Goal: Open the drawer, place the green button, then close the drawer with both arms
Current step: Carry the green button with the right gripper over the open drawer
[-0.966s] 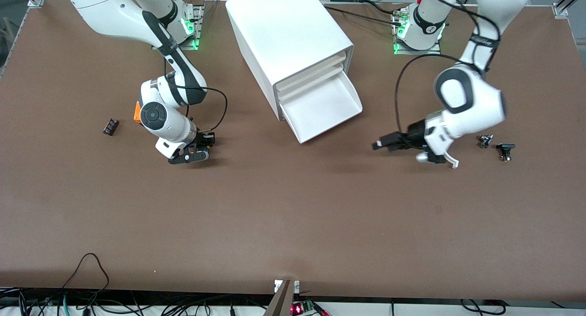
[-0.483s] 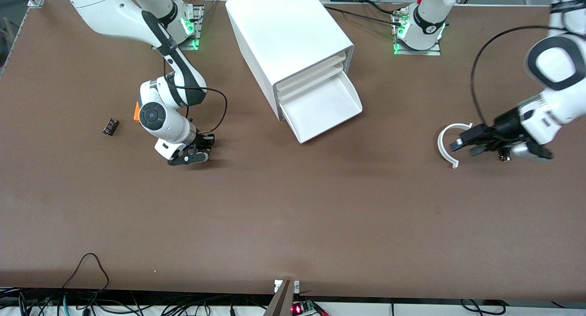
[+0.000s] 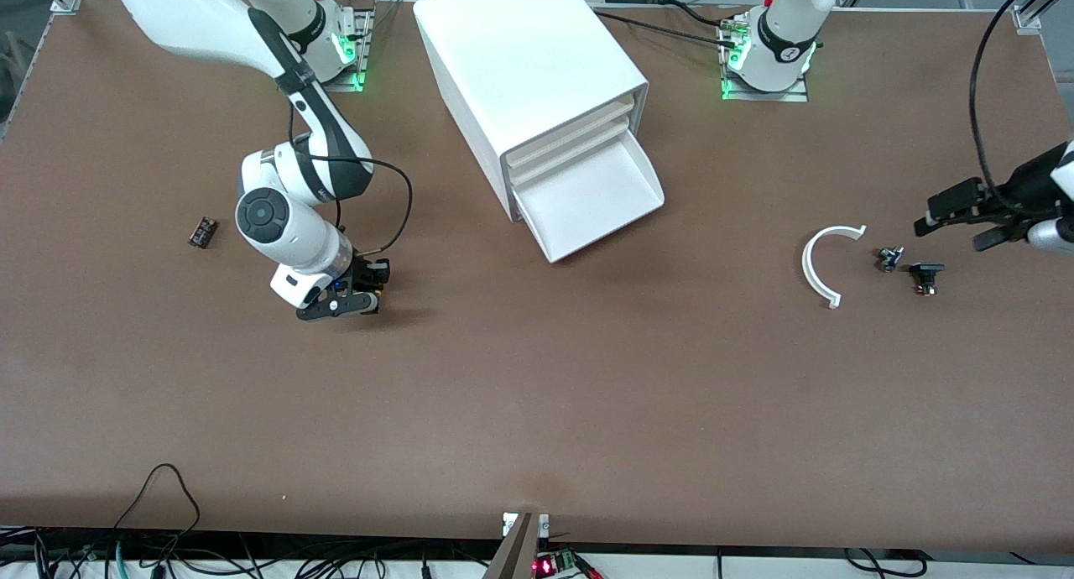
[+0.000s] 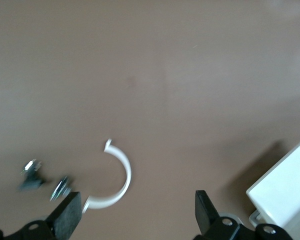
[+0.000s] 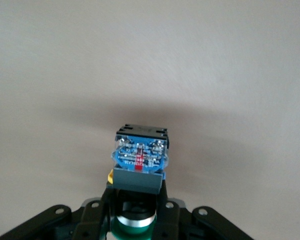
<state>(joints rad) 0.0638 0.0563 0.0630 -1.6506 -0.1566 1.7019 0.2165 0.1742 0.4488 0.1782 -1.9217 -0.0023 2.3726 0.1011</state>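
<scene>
The bottommost drawer (image 3: pixel 597 201) of the white cabinet (image 3: pixel 520 67) is pulled out and looks empty. My right gripper (image 3: pixel 357 294) is low over the table toward the right arm's end, shut on the button (image 3: pixel 375 271). In the right wrist view the button (image 5: pixel 139 160) shows its green cap, black body and blue end between the fingers of the right gripper (image 5: pixel 137 200). My left gripper (image 3: pixel 948 231) is open and empty over the table at the left arm's end, above the small black parts. It also shows open in the left wrist view (image 4: pixel 135 217).
A white half ring (image 3: pixel 821 264) and two small black parts (image 3: pixel 889 258) (image 3: pixel 925 275) lie at the left arm's end. The ring (image 4: pixel 117 185) and a cabinet corner (image 4: pixel 285 190) show in the left wrist view. A small black part (image 3: pixel 202 231) lies at the right arm's end.
My left arm swung away from the drawer toward its end of the table, uncovering the half ring and small parts. My right gripper shifted slightly nearer the front camera with the button.
</scene>
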